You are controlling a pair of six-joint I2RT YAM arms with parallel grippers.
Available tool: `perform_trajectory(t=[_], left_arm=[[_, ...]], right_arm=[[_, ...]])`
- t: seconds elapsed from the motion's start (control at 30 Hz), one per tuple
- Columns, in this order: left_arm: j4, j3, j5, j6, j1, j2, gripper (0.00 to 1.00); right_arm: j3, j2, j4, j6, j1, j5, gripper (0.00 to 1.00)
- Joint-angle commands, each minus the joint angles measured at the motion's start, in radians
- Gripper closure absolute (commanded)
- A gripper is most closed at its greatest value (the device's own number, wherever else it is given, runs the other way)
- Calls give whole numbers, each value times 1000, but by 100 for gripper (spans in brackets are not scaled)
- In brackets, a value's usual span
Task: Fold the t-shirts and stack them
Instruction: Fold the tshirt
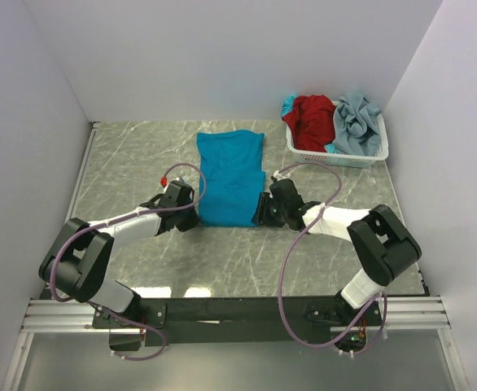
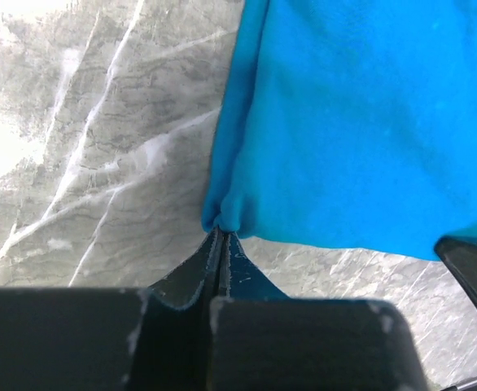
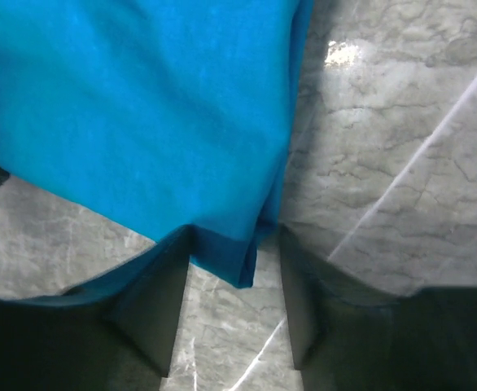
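The teal-blue t-shirt (image 1: 230,175) lies on the marble table as a long folded strip. My left gripper (image 1: 196,213) is at its near left corner. In the left wrist view that gripper (image 2: 220,232) is shut on a small bunch of the teal cloth (image 2: 361,122). My right gripper (image 1: 260,213) is at the near right corner. In the right wrist view it (image 3: 234,244) is open, and the shirt's corner (image 3: 222,252) lies between its spread fingers, resting on the left one. A red t-shirt (image 1: 313,118) and a pale grey-blue t-shirt (image 1: 357,122) are heaped in the basket.
The white lattice basket (image 1: 336,155) stands at the back right, against the right wall. White walls enclose the table on the left, back and right. The tip of the right arm's finger (image 2: 474,269) shows at the right edge of the left wrist view.
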Motion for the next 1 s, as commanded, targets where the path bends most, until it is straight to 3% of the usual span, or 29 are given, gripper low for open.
perform_trajectory(t=[0.0, 0.07, 0.1, 0.2, 0.23, 0.43, 0.77, 0.97], left_arm=[[27, 16, -15, 5, -1, 0, 99], [35, 5, -8, 3, -1, -3, 99], [42, 2, -4, 5, -1, -7, 99], [58, -13, 12, -1, -1, -23, 99], [62, -25, 13, -3, -1, -30, 99], [58, -96, 25, -29, -15, -107, 99], [-19, -207, -10, -150, -179, -329, 99], [-45, -219, -36, -185, -213, -418, 99]], right_arm=[[38, 23, 16, 7, 4, -16, 51], [41, 27, 11, 3, 4, -13, 59], [44, 29, 10, 3, 4, -13, 72], [37, 18, 10, 6, 4, -35, 97], [32, 14, 11, 8, 4, -48, 100], [-28, -86, -27, -1, 15, -64, 100], [-141, -362, -185, -18, 66, -135, 100], [-150, -462, -263, -26, 67, -115, 100]])
